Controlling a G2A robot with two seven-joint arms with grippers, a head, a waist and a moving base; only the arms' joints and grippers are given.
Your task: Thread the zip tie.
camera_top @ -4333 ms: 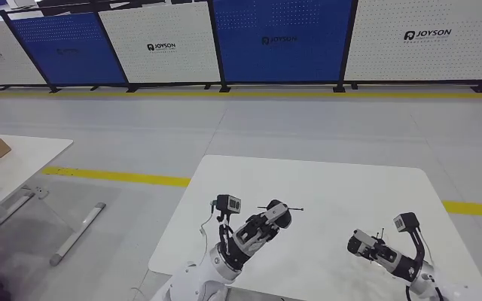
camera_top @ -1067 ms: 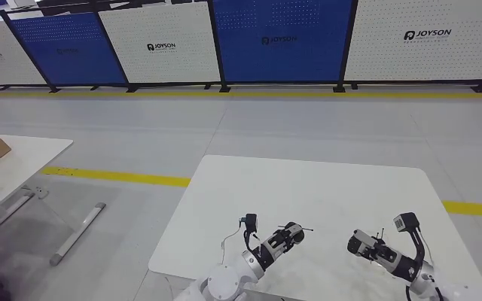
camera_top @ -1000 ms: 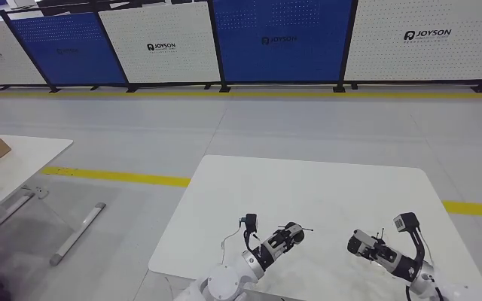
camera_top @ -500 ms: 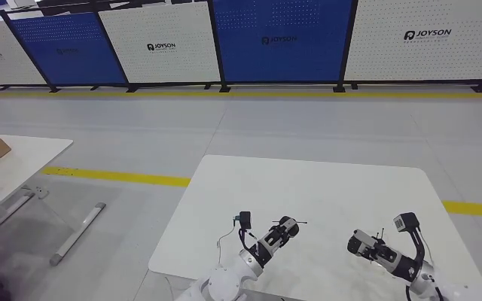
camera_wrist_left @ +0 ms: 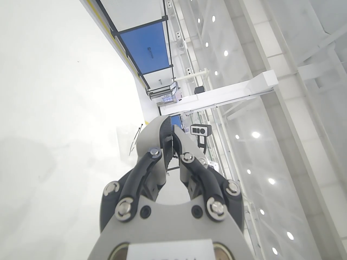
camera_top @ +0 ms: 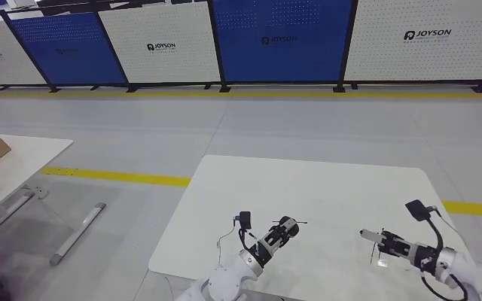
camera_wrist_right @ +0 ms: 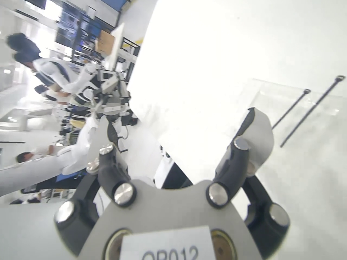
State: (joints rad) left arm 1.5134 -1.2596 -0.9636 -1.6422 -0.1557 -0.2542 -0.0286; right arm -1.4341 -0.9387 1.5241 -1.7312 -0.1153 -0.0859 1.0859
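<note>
On the white table (camera_top: pixel 316 180), a clear tray (camera_wrist_right: pixel 273 93) with two spare ties (camera_wrist_right: pixel 311 112) lies just ahead of the wide-open right pincer (camera_wrist_right: pixel 179 120). The left pincer (camera_wrist_left: pixel 171 128) pinches the zip tie (camera_top: pixel 298 223); being so thin, it may twist and miss.

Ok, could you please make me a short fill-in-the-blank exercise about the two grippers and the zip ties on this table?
1. The right gripper has its fingers wide ___.
2. The left gripper is ___ on one zip tie.
3. Beside the right gripper, ___ loose zip ties lie on a clear sheet.

Missing words: open; shut; two.
</note>
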